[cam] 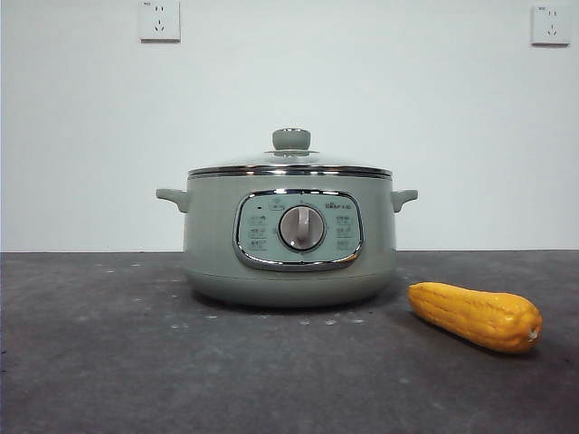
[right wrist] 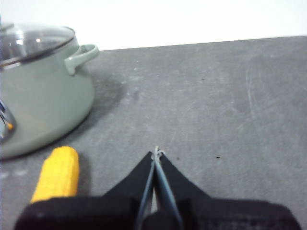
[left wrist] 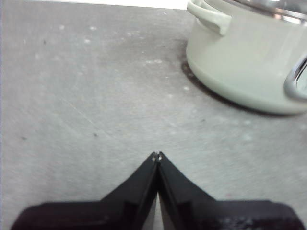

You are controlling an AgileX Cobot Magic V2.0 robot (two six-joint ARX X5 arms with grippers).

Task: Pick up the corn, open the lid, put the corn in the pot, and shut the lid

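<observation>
1. The left gripper (left wrist: pixel 157 155) hangs over bare dark grey bench (cam: pixel 90 362) on the left side, its two black jaws pressed together at the tips and holding nothing. In its wrist view the pot's side handle and lower wall show near it, apart from the jaws.
2. The squat, round sage-green electric pot (cam: pixel 289 240) stands at the middle of the bench, toward the far edge by the white wall (cam: pixel 362 90). Its chrome-framed control panel and silver dial (cam: pixel 301 228) face the front edge.
3. The shallow-domed glass lid with a shiny steel rim (cam: pixel 289 166) sits on the pot, level and closed, its sage-green knob (cam: pixel 291 139) upright on top.
4. The yellow-orange tapered cob of corn (cam: pixel 475 316) lies on the bench to the right of the pot, nearer the front edge, close to the pot's base but not touching it.
5. The right gripper (right wrist: pixel 156 154) hovers over the bench on the right side with jaws together, empty. The corn's end lies just beside it.
6. Two white wall sockets (cam: pixel 160 20) are mounted high on the wall, one above each far corner.
</observation>
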